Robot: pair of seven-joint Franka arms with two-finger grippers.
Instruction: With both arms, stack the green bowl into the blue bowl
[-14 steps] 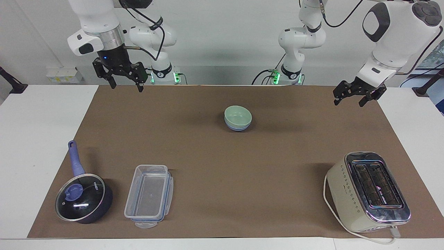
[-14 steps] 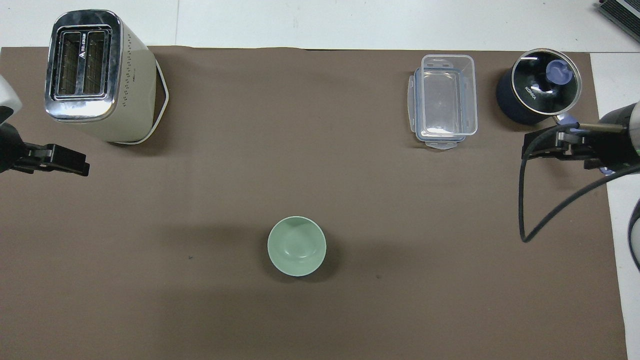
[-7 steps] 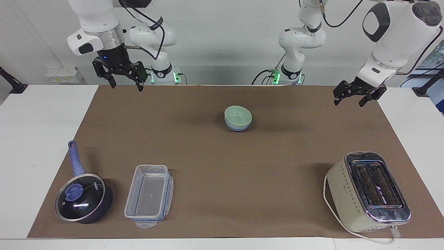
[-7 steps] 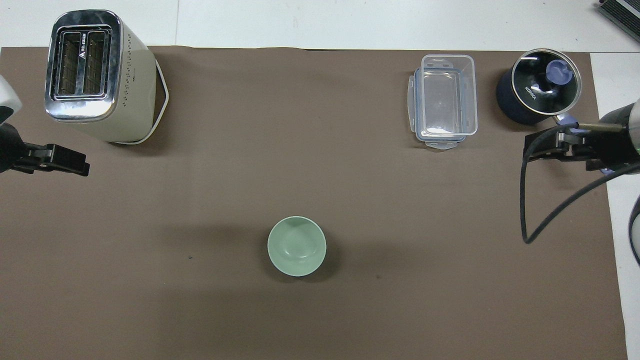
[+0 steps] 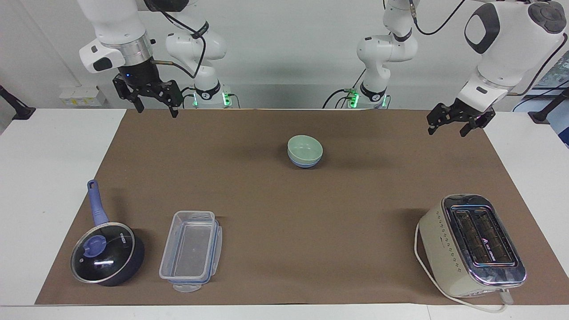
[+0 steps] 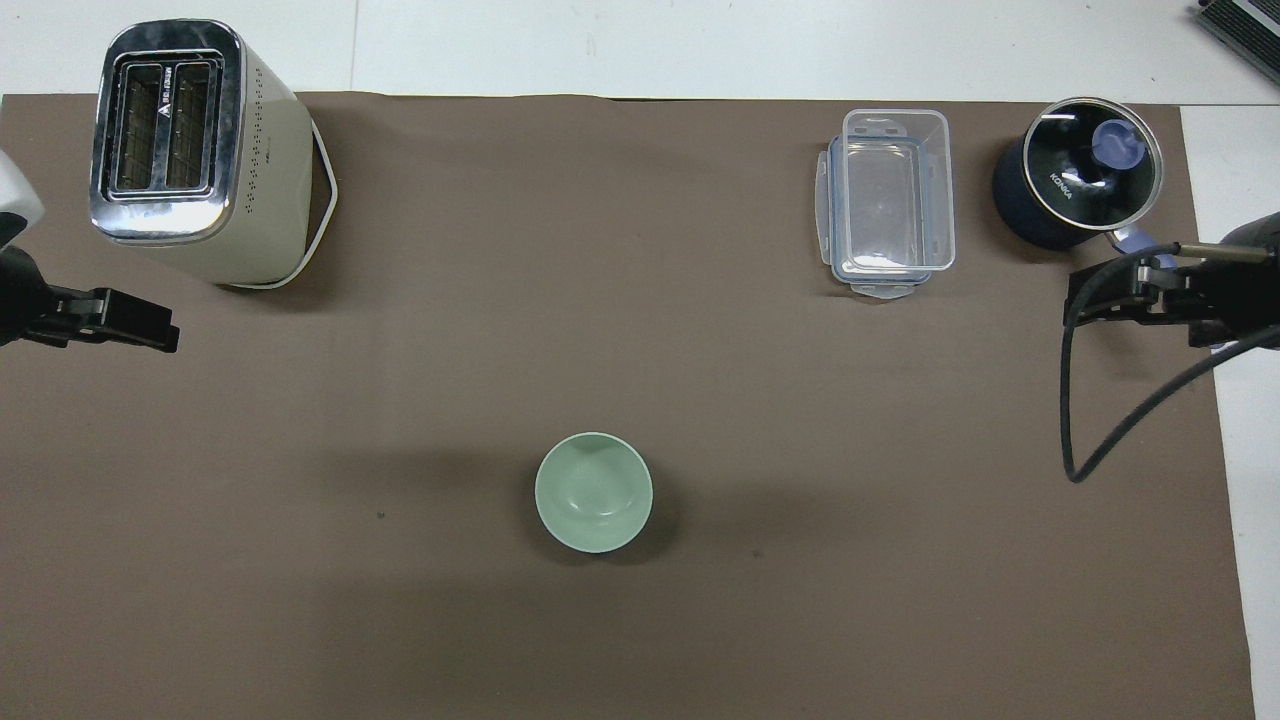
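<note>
The pale green bowl (image 5: 305, 148) sits nested inside the blue bowl (image 5: 304, 164) in the middle of the brown mat, on the half nearer the robots. In the overhead view only the green bowl (image 6: 593, 491) shows and the blue bowl is hidden under it. My right gripper (image 5: 157, 111) is open and empty, raised over the mat's edge by the robots toward the right arm's end; it also shows in the overhead view (image 6: 1085, 305). My left gripper (image 5: 447, 132) is open and empty, raised over the mat's corner toward the left arm's end; it also shows in the overhead view (image 6: 150, 328).
A cream toaster (image 5: 471, 244) with a white cord stands farther from the robots at the left arm's end. A clear plastic container (image 5: 191, 249) and a dark lidded pan (image 5: 106, 253) with a blue handle stand at the right arm's end.
My right gripper has drifted a little toward the right arm's end of the table. The left gripper and the bowls have not moved.
</note>
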